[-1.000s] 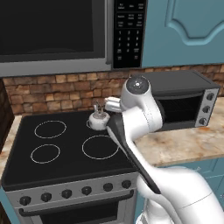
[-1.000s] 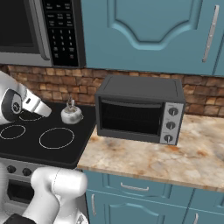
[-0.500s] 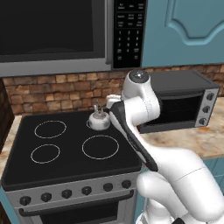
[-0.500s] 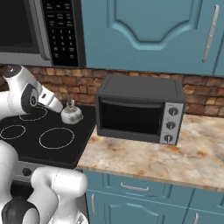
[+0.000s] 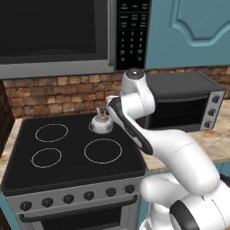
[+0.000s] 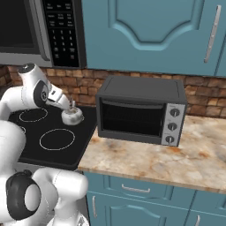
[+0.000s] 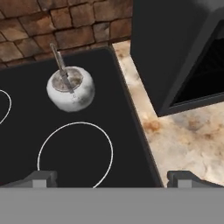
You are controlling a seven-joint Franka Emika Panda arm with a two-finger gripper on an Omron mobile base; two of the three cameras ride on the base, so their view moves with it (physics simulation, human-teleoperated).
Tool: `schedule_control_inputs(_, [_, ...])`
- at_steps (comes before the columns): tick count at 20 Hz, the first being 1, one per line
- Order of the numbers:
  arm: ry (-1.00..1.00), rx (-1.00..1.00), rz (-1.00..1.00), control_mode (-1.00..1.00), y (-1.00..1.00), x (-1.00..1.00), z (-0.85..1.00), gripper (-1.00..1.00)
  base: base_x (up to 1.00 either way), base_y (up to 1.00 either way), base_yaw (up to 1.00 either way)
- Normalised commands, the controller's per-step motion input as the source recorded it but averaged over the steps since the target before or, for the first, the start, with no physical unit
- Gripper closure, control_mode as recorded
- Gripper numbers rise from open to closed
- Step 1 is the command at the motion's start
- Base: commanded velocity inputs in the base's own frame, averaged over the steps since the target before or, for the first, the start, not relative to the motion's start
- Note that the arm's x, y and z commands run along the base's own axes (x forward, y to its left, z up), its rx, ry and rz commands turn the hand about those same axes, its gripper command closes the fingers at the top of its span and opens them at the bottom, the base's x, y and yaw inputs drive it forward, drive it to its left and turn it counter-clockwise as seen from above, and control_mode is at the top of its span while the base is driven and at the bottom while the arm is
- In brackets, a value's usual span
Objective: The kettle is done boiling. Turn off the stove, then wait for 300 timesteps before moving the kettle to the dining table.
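1. The kettle (image 5: 102, 123) is seen on the back right of the stove (image 5: 67, 157), close to the brick wall (image 5: 54, 94). What is inside it cannot be told.
2. The tool (image 7: 111, 177) is held wide open above the stove, and nothing is held in it.
3. The toaster oven (image 6: 141, 110) is set on the countertop (image 6: 176, 159) beside the stove.
4. Since before, the arm has been swung further over the stove.

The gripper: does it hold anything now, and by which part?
Nothing is held. In the hand view the gripper is open, its fingertips wide apart with only cooktop between them, and the kettle sits apart on the stove.
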Motion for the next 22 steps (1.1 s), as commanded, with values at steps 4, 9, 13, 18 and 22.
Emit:
schedule_control_inputs(4, [-0.01,-0.01,0.09,-1.0,0.06,0.42,-0.22,-1.0,0.0,0.0,0.0])
schedule_control_inputs(9, [-0.08,-0.03,0.09,-1.0,0.15,0.25,-0.21,-1.0,0.0,0.0,0.0])
schedule_control_inputs(13, [-0.06,-0.03,0.08,-1.0,0.15,0.29,-0.14,-1.0,0.0,0.0,0.0])
schedule_control_inputs(18, [-0.04,-0.01,0.05,-1.0,0.01,0.25,-0.15,-1.0,0.0,0.0,0.0])
schedule_control_inputs(22, [0.0,0.0,0.05,-1.0,0.0,0.31,-0.1,-1.0,0.0,0.0,0.0])
